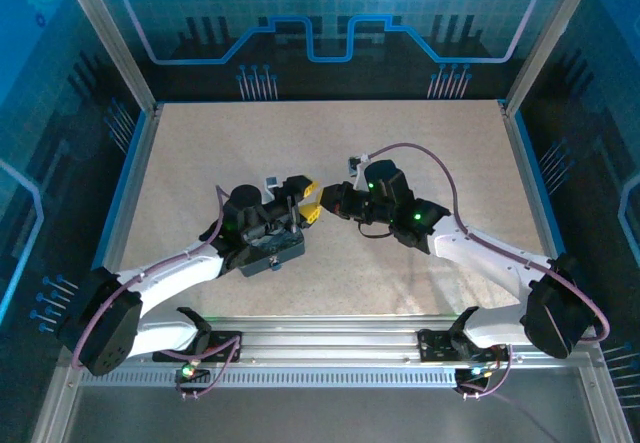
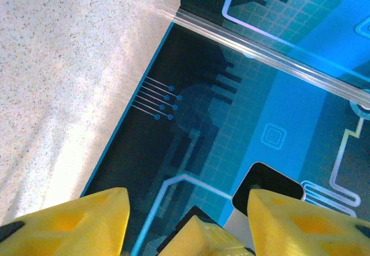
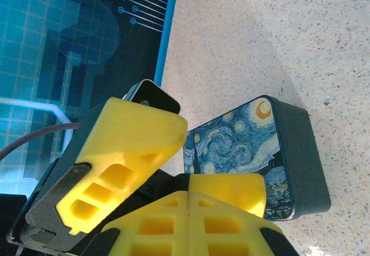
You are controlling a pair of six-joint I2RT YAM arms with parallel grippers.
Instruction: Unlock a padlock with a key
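**Two grippers meet tip to tip at mid-table**

We see blue circuit-printed wall panels (image 1: 320, 23) enclosing a speckled beige tabletop (image 1: 430, 133). The white-and-black left arm (image 1: 170, 273) reaches in from the lower left of the top view. The matching right arm (image 1: 500, 253) reaches in from the lower right, and the two meet near the centre. A rectangular dark box printed with a blue-and-yellow starry night (image 1: 278, 253) lies flat on the tabletop just left of centre, partly under the left arm's wrist. The left gripper (image 1: 312, 211) has its yellow foam fingers (image 2: 75, 221) spread apart in the lower corners of the left wrist view. The right gripper (image 1: 333, 203) has its yellow fingertips (image 2: 196, 236) in the gap between them. The right gripper's fingers are pressed together, and we cannot tell whether they pinch anything. We cannot tell where the padlock is.
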